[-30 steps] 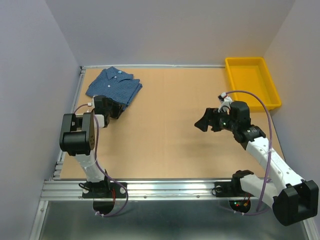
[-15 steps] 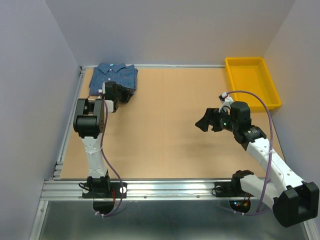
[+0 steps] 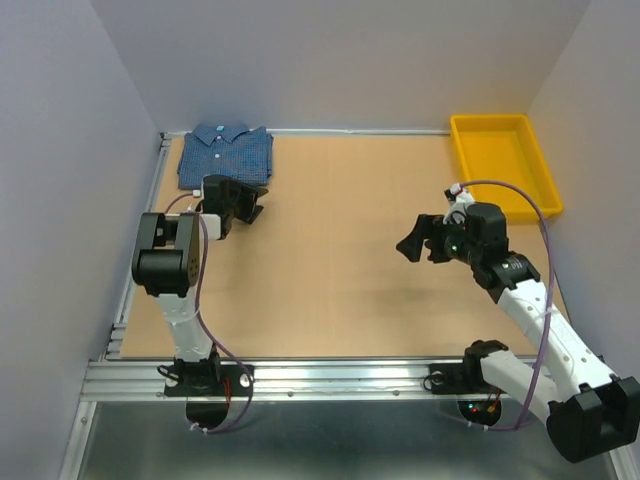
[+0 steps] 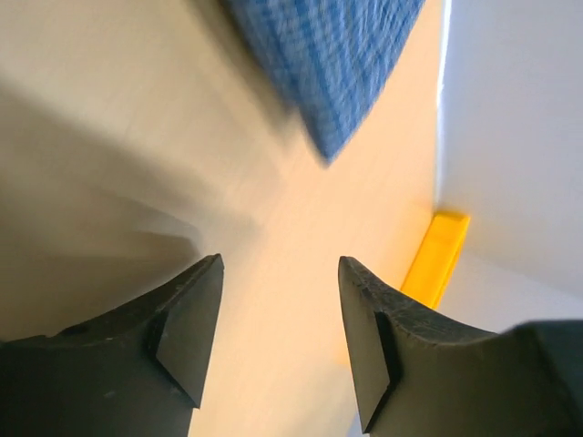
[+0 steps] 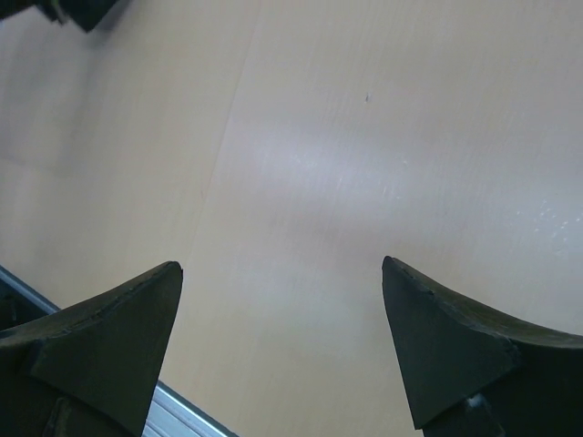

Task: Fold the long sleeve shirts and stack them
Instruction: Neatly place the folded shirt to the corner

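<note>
Top external: blue checked shirt (image 3: 226,155) lies folded in the far-left corner of the desk (image 3: 330,250), probably parked there to start the stack and keep the middle free for the next garment (only one shirt is in view). The collar points to the far wall, so the collar-to-hem line runs near to far. The packet looks wider than deep, so its long axis runs left to right. Left gripper (image 3: 248,205) sits just on the near side of the shirt, apart from it, with nothing carried. Right gripper (image 3: 410,245) hangs over bare desk well to the right, nearer than the yellow bin (image 3: 460,160). Left wrist: left gripper (image 4: 280,273) has its jaws parted with only desk between them. A corner of the shirt (image 4: 328,64) juts toward the camera above, blurred and not touched, which I read as a release with the placement done. Right wrist: right gripper (image 5: 282,269) has its jaws spread wide over bare board, grasping nothing, judged to be waiting.
</note>
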### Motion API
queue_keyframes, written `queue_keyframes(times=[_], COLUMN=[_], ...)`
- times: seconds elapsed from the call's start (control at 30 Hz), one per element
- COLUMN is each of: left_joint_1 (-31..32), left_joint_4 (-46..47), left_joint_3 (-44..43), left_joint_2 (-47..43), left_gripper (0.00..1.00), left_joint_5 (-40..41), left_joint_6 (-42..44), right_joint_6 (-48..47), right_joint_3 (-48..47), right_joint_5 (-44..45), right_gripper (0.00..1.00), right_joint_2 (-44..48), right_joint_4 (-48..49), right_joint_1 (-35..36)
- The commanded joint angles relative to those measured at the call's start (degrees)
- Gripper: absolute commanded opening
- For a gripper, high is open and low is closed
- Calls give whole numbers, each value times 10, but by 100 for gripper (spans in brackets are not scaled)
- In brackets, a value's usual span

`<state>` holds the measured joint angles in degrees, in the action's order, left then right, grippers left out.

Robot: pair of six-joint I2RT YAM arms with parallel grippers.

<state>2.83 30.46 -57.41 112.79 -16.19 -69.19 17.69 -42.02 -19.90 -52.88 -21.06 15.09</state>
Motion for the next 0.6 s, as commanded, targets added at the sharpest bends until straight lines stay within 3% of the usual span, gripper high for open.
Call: queue_keyframes(times=[0.0, 0.13, 0.17, 0.2, 0.3, 0.4, 0.5, 0.57], left_joint_1=[2, 2, 2, 0, -5, -5, -5, -5], left_joint_4=[-78, -234, -273, -361, -510, -627, -703, -734], left_joint_3=[68, 108, 105, 86, 35, -71, -111, -135], left_joint_2=[-172, -323, -399, -438, -585, -702, -804, -880], left_gripper=[68, 70, 70, 70, 74, 75, 76, 83], left_joint_5=[-15, -4, 13, 33, 120, 216, 287, 322], left_joint_6=[92, 245, 273, 300, 397, 440, 442, 443], right_joint_6=[-11, -10, -8, -6, 1, 10, 15, 13], right_joint_3=[-69, -102, -110, -125, -144, -175, -189, -200], right_joint_5=[69, 126, 140, 171, 241, 307, 351, 371], right_gripper=[96, 100, 100, 100, 100, 100, 100, 100], right_joint_2=[36, 61, 75, 85, 122, 162, 196, 233], right_joint_4=[-28, -72, -81, -99, -129, -157, -179, -192], right_joint_1=[5, 5, 5, 5, 5, 5, 5, 5])
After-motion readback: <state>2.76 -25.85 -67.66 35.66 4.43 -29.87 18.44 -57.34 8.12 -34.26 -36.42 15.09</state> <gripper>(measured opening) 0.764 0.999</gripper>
